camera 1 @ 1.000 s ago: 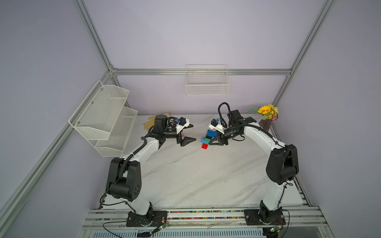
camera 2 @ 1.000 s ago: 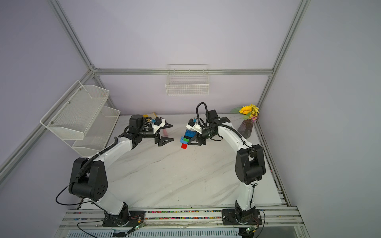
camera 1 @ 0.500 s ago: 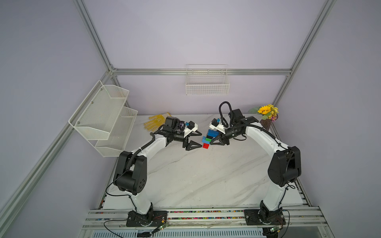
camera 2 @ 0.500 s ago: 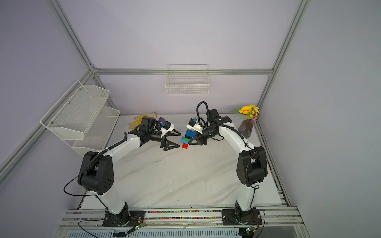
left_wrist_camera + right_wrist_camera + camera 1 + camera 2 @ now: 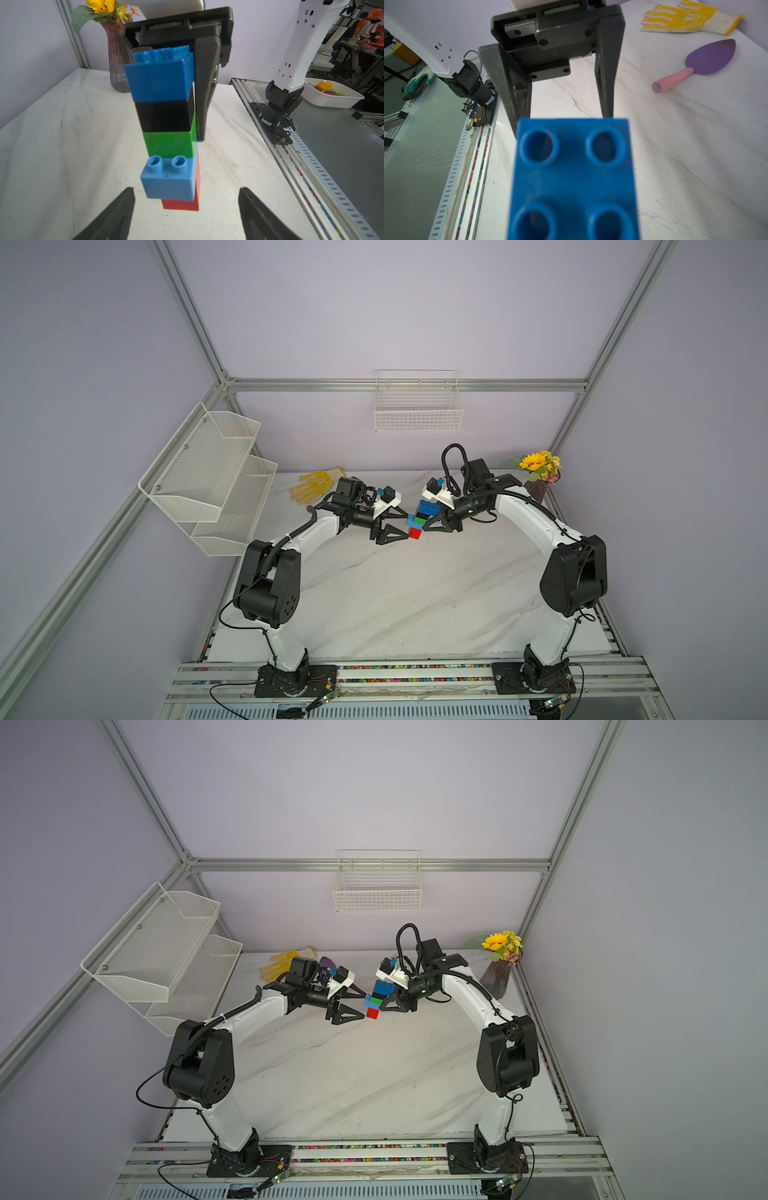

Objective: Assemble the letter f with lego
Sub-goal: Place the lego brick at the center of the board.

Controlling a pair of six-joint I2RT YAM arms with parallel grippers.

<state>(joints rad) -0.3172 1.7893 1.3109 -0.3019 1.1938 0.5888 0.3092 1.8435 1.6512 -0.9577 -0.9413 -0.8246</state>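
Since all five bricks are already joined, your f [image 5: 419, 519] looks essentially built. By my reading, only a firming squeeze or setting it down on the table [image 5: 374, 593] is left. The right gripper [image 5: 430, 519] is clamped on its upper bricks, holding it in the air. The left gripper [image 5: 186, 192] stands apart, one finger on each side of the lower blue bar [image 5: 168, 182] and red brick [image 5: 180, 204], touching neither.

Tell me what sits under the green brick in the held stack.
A light blue brick, two studs exposed, then a red brick. Where it joins the green brick is covered.
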